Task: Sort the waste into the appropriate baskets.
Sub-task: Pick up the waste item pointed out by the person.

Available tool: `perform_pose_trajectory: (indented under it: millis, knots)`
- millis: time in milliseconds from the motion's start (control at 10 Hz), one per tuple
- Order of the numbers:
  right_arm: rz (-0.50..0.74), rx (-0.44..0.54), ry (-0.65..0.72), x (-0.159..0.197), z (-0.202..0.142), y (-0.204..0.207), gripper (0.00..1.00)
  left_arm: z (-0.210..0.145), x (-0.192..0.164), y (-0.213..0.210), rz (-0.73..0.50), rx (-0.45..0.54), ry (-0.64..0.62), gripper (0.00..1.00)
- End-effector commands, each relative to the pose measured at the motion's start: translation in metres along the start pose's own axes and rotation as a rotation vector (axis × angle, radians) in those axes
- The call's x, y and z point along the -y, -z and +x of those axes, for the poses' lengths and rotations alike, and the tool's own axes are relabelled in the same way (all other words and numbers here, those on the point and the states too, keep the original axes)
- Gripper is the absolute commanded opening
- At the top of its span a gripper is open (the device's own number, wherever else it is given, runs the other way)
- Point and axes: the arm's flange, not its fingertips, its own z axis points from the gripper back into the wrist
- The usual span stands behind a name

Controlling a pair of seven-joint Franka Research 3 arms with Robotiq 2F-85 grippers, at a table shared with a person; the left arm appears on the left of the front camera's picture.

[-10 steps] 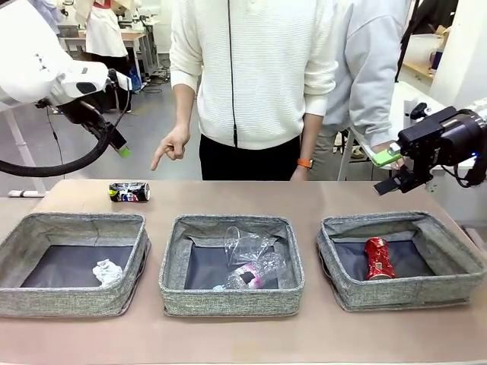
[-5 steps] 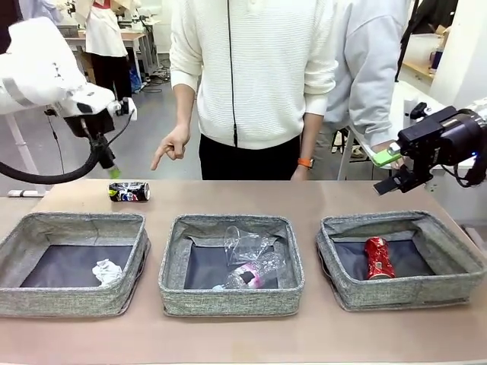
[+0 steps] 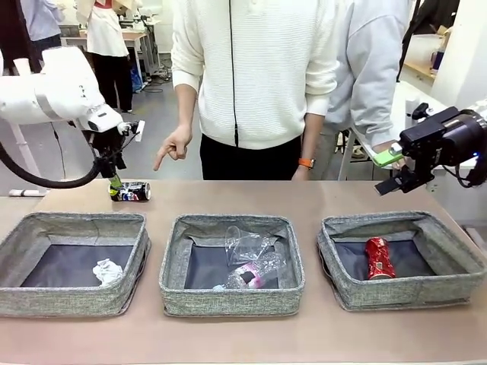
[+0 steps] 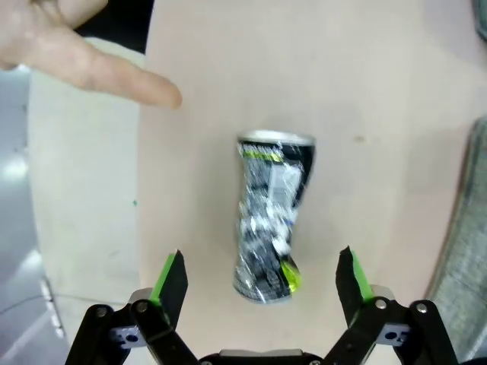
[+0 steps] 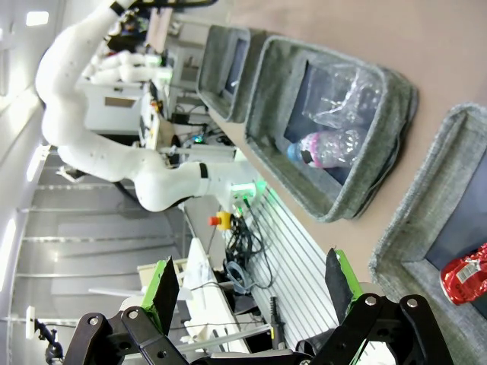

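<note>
A crushed dark blue can (image 3: pixel 130 192) lies on its side on the table behind the left basket (image 3: pixel 76 221). My left gripper (image 3: pixel 116 177) hangs open just above its left end. In the left wrist view the can (image 4: pixel 270 220) lies lengthwise between the spread fingers of this gripper (image 4: pixel 262 266), untouched. The left basket holds a white paper wad (image 3: pixel 107 271). In the middle basket (image 3: pixel 228 223) lie a clear plastic cup (image 3: pixel 245 245) and a bottle (image 3: pixel 255 275). A red can (image 3: pixel 377 258) lies in the right basket (image 3: pixel 396 221). My right gripper (image 3: pixel 386 171) is open and empty, raised at the far right.
A person stands at the far side, one hand (image 3: pixel 171 148) pointing down toward the blue can; its finger (image 4: pixel 106 76) shows in the left wrist view. The right wrist view takes in the bottle (image 5: pixel 327 146), the cup (image 5: pixel 342 95) and the red can (image 5: pixel 466 274).
My left arm has swung right and down, bringing its open gripper over the blue can. The right arm and the person's hand have stayed put.
</note>
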Motion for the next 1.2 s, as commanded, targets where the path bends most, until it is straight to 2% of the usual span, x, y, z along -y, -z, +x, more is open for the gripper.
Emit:
perform_pose_trajectory:
  millis: [0, 400, 800, 900, 1000, 1100]
  knots:
    - [-0.014, 0.004, 0.013, -0.003, 0.0, 0.0, 1.0, 0.002, -0.017, 0.014, -0.05, 0.021, 0.018, 1.0]
    - [-0.014, 0.004, 0.013, -0.003, 0.0, 0.0, 1.0, 0.002, -0.03, 0.046, -0.171, 0.018, 0.008, 1.0]
    - [-0.014, 0.004, 0.013, -0.003, 0.0, 0.0, 1.0, 0.008, -0.03, 0.046, -0.176, -0.002, -0.011, 1.0]
    - [-0.014, 0.004, 0.013, -0.003, 0.0, 0.0, 1.0, 0.009, -0.028, 0.045, -0.187, -0.024, -0.015, 0.42]
    - [-0.014, 0.004, 0.013, -0.003, 0.0, 0.0, 1.0, 0.004, -0.028, 0.047, -0.186, -0.029, -0.014, 0.42]
    - [-0.014, 0.004, 0.013, -0.003, 0.0, 0.0, 1.0, 0.005, -0.029, 0.047, -0.183, -0.039, -0.019, 0.0]
